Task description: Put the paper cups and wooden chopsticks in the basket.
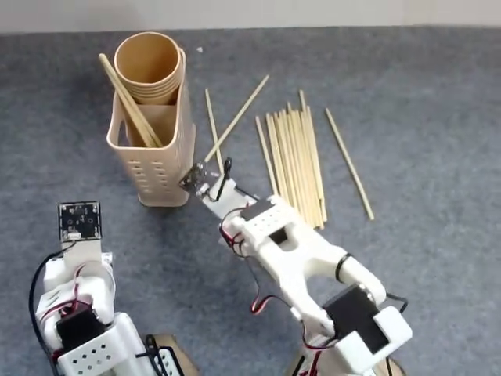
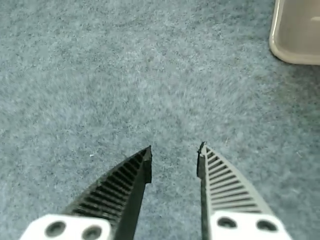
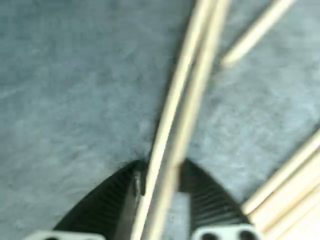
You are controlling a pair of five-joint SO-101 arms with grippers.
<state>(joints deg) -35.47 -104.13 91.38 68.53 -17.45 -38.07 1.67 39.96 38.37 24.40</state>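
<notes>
A grey carpeted table (image 1: 423,94) carries everything. Taking the middle of the high view as the dial's centre, the tan basket (image 1: 160,168) stands upright on the carpet at about 10 o'clock. At 2 o'clock a bundle of chopsticks (image 1: 297,160) lies flat, the sticks side by side and touching, their length running from 12 to 6. A lone chopstick (image 1: 349,164) lies apart at 3 o'clock of the bundle, tilted slightly toward 11. Between basket and bundle, two splayed chopsticks (image 1: 213,129) fan toward 12 and 1; whether they rest on the carpet cannot be told. A small pale speck (image 1: 200,50) lies at 1 o'clock of the basket.
</notes>
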